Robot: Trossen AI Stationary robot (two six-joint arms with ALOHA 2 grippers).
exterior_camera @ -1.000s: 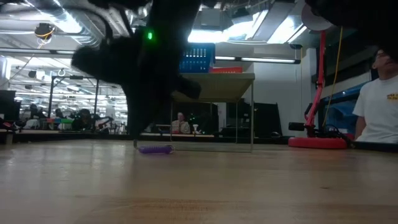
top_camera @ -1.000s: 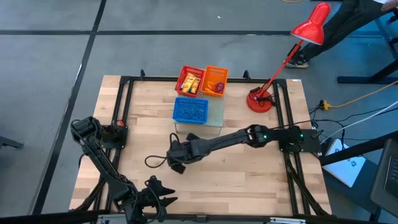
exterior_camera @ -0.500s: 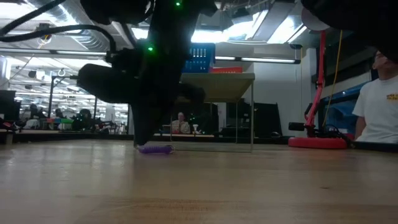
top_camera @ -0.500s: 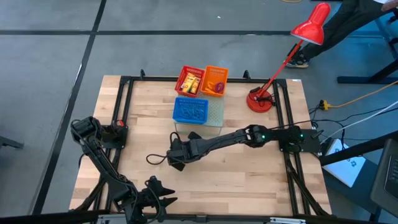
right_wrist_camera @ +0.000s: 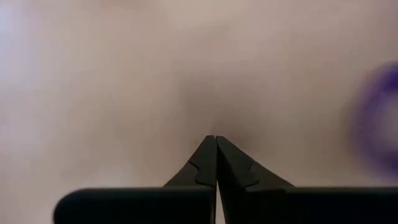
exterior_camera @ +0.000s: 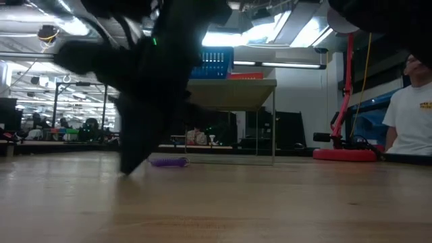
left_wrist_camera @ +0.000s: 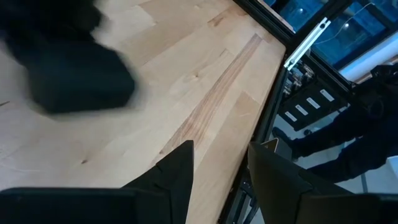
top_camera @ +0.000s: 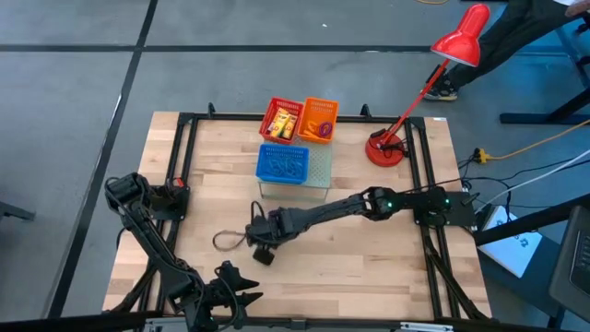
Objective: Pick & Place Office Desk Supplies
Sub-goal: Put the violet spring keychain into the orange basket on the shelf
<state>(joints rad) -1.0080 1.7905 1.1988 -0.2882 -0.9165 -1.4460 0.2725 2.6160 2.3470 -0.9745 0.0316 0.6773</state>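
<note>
Overhead and table-level cameras share the table (top_camera: 369, 249); wrist cameras close.

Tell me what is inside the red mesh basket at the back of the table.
From above, the red basket holds yellowish and orange pieces, heaped and too small to tell apart. Anything beneath them is covered. The low view shows nothing of its inside.

**Around my workspace**

I am looking at a red mesh basket (top_camera: 282, 118) and an orange mesh basket (top_camera: 319, 120) sitting side by side at the far edge of my wooden table (top_camera: 369, 249). A blue mesh basket (top_camera: 282, 163) is resting on a clear stand (top_camera: 318, 170) just nearer. A red desk lamp (top_camera: 387, 148) is standing far right. A person in a white shirt (exterior_camera: 408, 125) is waiting beyond.
</note>
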